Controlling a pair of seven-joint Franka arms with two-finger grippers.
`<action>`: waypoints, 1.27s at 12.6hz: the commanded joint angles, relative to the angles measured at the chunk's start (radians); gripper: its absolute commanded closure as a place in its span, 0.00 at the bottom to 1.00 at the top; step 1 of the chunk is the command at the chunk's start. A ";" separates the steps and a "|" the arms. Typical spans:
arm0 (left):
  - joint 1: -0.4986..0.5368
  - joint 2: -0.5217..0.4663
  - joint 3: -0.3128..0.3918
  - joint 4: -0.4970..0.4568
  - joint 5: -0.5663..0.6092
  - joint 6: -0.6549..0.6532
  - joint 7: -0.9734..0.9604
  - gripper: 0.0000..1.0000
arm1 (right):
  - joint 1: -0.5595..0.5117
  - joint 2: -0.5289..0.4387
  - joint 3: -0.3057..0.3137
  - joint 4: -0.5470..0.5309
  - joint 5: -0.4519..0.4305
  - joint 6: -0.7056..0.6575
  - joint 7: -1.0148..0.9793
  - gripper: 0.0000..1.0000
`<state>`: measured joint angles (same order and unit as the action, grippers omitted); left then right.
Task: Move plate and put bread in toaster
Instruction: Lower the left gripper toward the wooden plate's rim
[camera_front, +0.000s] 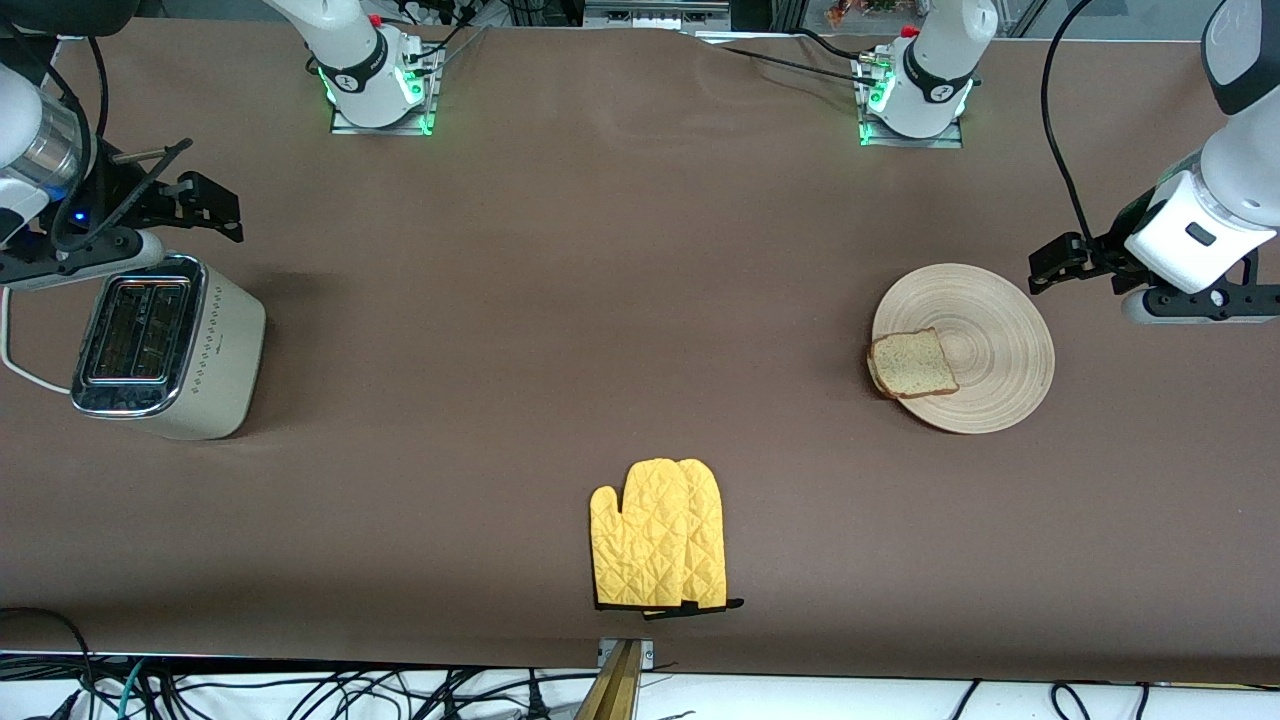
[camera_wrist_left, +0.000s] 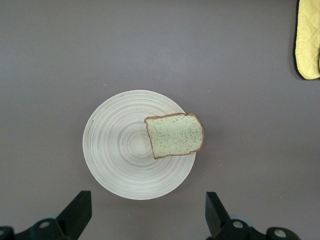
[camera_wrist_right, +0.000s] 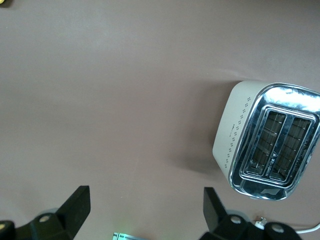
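The bread lies on the rim of the plate at the front view's right, the toaster at far left, nothing started: the left gripper and right gripper, fingers spread and empty, hover nearby, so moving the plate looks first.

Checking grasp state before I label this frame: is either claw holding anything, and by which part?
Nothing is held. Left claw hangs open near the plate with the bread on it; right claw hangs open near the toaster.
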<state>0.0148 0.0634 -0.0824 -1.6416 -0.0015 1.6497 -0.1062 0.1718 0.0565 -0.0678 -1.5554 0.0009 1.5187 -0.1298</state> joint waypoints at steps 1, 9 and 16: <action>0.001 0.007 -0.007 0.020 0.025 -0.016 -0.003 0.00 | -0.009 -0.003 0.010 0.011 0.001 -0.005 -0.013 0.00; 0.140 0.076 -0.005 0.031 -0.076 -0.017 0.109 0.00 | -0.009 -0.001 0.010 0.008 0.002 0.002 -0.013 0.00; 0.430 0.260 -0.005 0.031 -0.279 -0.024 0.503 0.00 | -0.009 -0.001 0.008 0.006 0.004 0.003 -0.013 0.00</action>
<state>0.3709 0.2598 -0.0767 -1.6404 -0.2126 1.6476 0.2681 0.1718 0.0569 -0.0669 -1.5555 0.0013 1.5206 -0.1303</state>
